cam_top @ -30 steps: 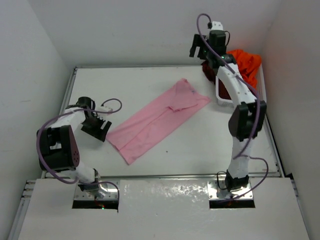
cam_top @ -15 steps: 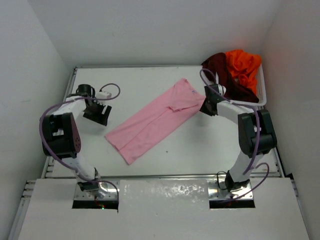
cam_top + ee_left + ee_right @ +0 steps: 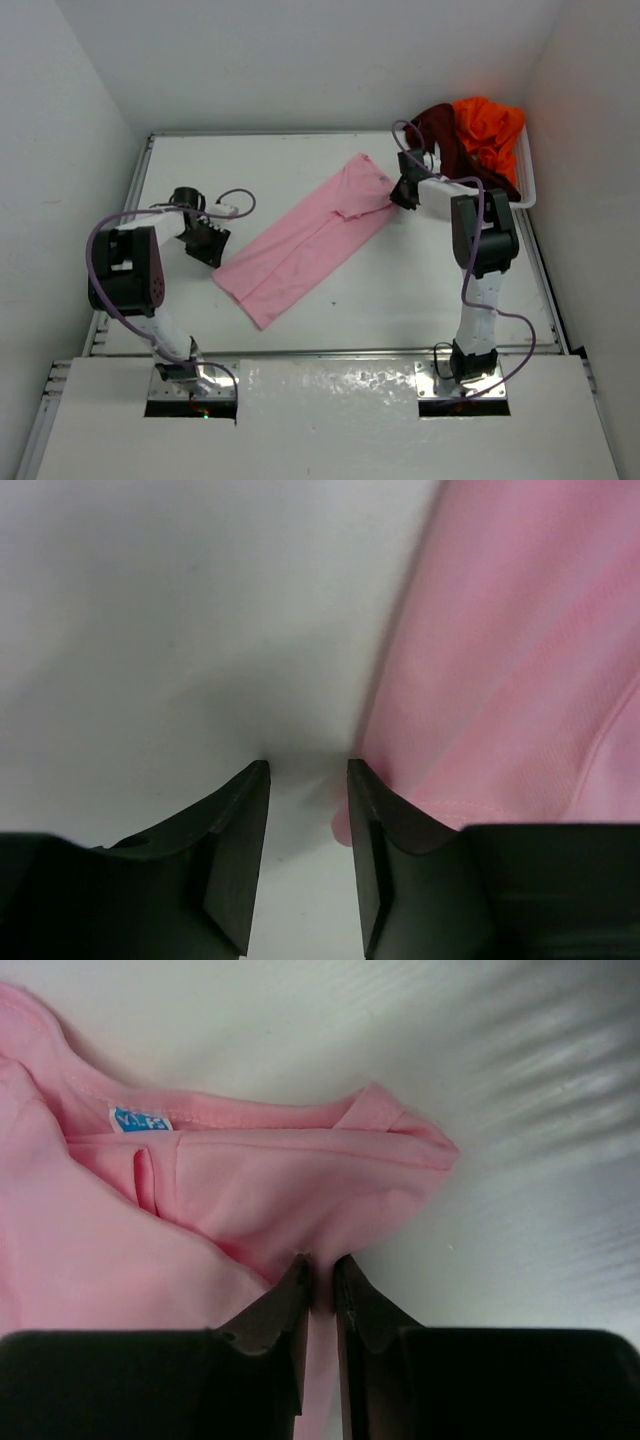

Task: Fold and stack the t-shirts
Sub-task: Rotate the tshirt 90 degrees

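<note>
Pink t-shirt (image 3: 315,235) diagonal, collar (image 3: 250,1120) far-right

The pink shirt (image 3: 310,240) is soft matt cloth of fine knit with a stitched hem, the maroon shirt (image 3: 442,127) and orange shirt (image 3: 490,130) are matt cloth too, the table (image 3: 420,290) is smooth white with a faint sheen, and the fingers (image 3: 235,860) look like matt black plastic.

We've got the right gripper (image 3: 320,1265) with jaws nearly together, pinching a fold of the pink t-shirt (image 3: 250,1190) at its edge. We see its blue neck label (image 3: 139,1120) upper left. The white table (image 3: 520,1160) shows top and right.
</note>
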### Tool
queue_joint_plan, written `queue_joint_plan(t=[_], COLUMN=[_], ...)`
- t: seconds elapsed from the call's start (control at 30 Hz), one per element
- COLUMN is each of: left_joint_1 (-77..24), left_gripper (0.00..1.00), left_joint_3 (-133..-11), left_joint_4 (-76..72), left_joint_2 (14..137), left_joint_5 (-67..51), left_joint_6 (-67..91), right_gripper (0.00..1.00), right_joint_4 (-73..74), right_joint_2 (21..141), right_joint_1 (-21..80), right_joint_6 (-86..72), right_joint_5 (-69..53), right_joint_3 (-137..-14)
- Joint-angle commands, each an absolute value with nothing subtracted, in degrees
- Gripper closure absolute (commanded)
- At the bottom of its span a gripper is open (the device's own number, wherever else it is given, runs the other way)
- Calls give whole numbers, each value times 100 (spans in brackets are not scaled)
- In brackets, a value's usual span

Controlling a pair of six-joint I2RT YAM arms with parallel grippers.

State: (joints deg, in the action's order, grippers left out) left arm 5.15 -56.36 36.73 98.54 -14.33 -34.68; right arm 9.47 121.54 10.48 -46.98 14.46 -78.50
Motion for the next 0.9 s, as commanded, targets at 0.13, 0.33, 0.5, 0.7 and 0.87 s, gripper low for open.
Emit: queue_joint_plan(t=[0.13,0.33,0.5,0.7,0.87], left_joint_1=[220,-411,-1255,-1819,-1811], left_gripper=[64,57,53,45,42], left_joint_3=[-4519,-4157,-4289,-4429,-4342], left_joint_4=[4043,3999,3632,3498,3735], left_joint_2=[9502,9413,9597,9809,9292], left_joint_5=[-1890,-2074,-2435,-2452,-2330], left_joint_6=[-4191,-4447,-4404,-4263,-4298], right_gripper=[87,87,81,46,30], right_joint_4=[1327,2132,2832,1616,1055], right_joint_2=[12708,14217,16023,15529,14715], right_joint_1=[1230,1239,1099,835,773], right_joint_6=[-4466,-3800,-3602,-3720,-3420], right_joint_5=[1081,501,650,668,413], right_joint_3=[-8340,-10928,-13590,-13362,-12939])
